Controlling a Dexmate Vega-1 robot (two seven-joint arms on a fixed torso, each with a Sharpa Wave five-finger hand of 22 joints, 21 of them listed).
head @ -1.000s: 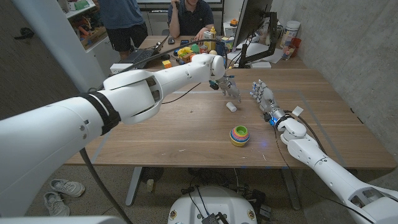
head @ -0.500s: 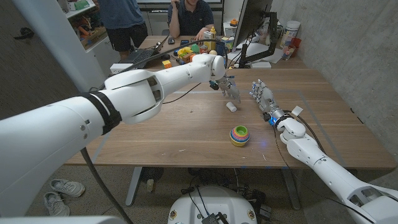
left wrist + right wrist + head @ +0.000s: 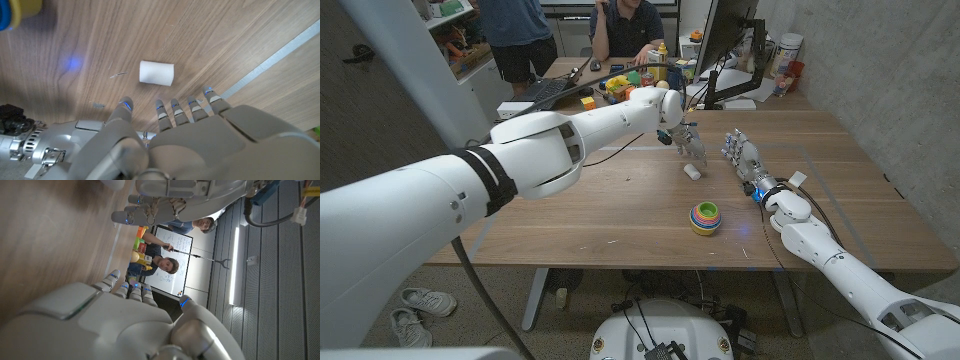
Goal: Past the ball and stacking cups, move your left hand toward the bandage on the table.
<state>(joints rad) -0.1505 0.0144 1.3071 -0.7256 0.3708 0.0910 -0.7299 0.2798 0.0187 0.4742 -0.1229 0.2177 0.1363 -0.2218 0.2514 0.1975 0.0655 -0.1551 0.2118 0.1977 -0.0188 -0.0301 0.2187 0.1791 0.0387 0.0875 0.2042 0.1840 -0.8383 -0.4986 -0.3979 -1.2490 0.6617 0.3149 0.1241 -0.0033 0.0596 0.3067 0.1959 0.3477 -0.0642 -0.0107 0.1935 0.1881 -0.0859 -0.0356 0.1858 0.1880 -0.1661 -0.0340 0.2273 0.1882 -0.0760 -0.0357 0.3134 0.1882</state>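
Left hand (image 3: 688,143) above bandage (image 3: 156,73); fingers (image 3: 161,108) spread

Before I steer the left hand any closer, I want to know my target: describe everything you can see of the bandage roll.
The bandage is a small white roll, a short cylinder that looks like soft fabric. It lies on its side on the wooden table, apart from everything else. The left hand hovers just beyond it, fingers pointing down, not touching it.

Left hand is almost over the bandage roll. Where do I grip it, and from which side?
Pinch the bandage roll across its curved middle, coming straight down from above. It lies on its side on the table, apart from the left hand, whose fingers are spread just short of it.
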